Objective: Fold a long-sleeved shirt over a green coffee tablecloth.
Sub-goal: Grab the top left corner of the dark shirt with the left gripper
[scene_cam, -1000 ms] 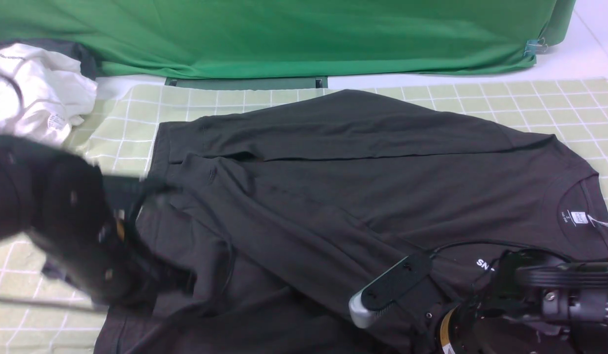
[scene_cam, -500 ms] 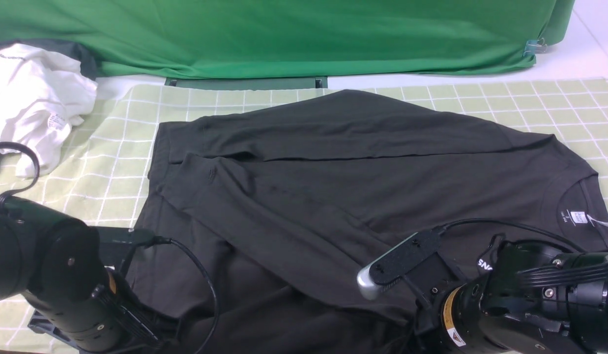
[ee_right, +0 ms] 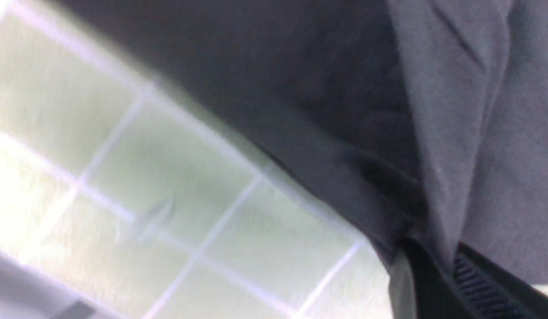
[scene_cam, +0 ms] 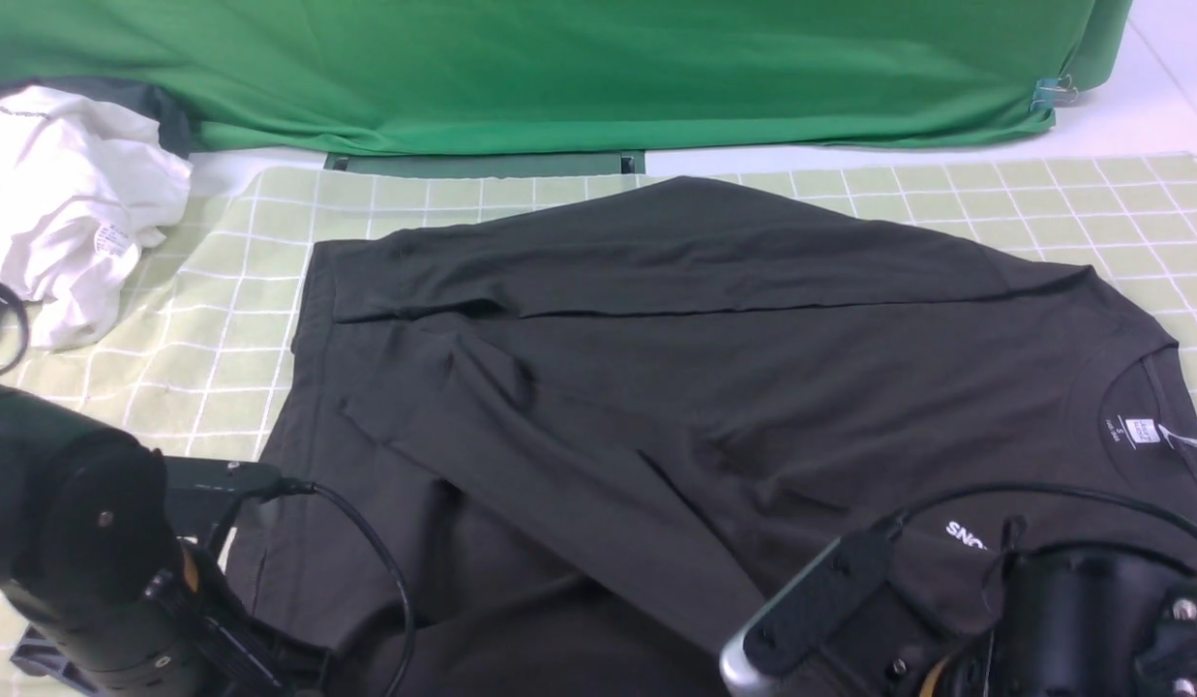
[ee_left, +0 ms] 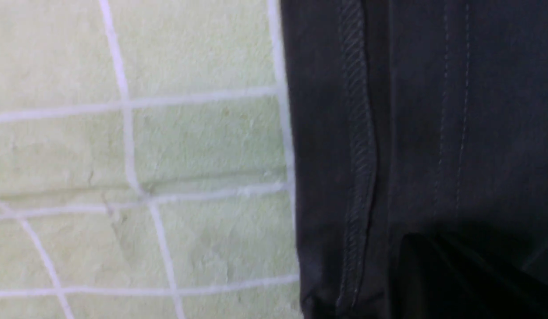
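- Black long-sleeved shirt (scene_cam: 714, 368) spread on green coffee tablecloth (scene_cam: 1043, 194), collar at 3 o'clock.
- At 8 o'clock, left hand (ee_left: 437, 270) clenched at hem; grip unclear.
- At 5 o'clock, right hand (ee_right: 437, 270) grasping shirt edge.

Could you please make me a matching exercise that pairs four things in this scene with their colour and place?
Things:
1. shirt
2. tablecloth
3. crumpled garment
4. backdrop sheet

Descriptions:
A. deep green, along the back
B. white, at the far left
C. black, spread across the middle
D. pale green with white grid lines, under the rest

Pairs: 1-C, 2-D, 3-B, 4-A
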